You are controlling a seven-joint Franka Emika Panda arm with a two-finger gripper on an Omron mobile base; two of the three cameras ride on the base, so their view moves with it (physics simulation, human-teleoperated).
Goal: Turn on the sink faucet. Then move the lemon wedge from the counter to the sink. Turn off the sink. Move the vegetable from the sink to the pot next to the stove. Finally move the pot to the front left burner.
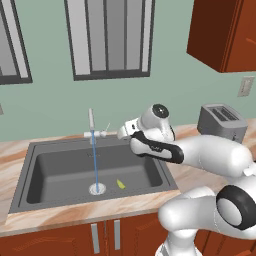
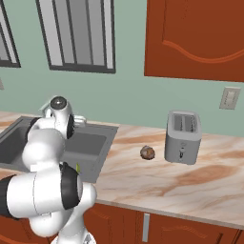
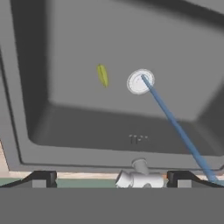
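Observation:
Water runs in a thin blue stream (image 1: 94,160) from the sink faucet (image 1: 91,121) onto the round drain (image 1: 97,188). The lemon wedge (image 1: 120,184) lies on the bottom of the dark grey sink (image 1: 30,197), just right of the drain. My gripper (image 1: 120,132) hovers open at the back rim, right beside the faucet's crossbar (image 1: 96,133). From the hand, looking down into the sink (image 3: 109,127), the faucet's crossbar (image 3: 139,177) sits between my spread fingertips (image 3: 41,178), closer to the right one. Beyond it I see the lemon wedge (image 3: 103,75), the drain (image 3: 140,82) and the stream (image 3: 175,124).
A silver toaster (image 2: 182,137) stands on the marbled counter (image 2: 190,181) to the right of the sink, with a brown roundish lump (image 2: 147,152) on its left. A wooden wall cabinet (image 1: 225,30) hangs above the toaster. My own arm crosses over the sink's right rim.

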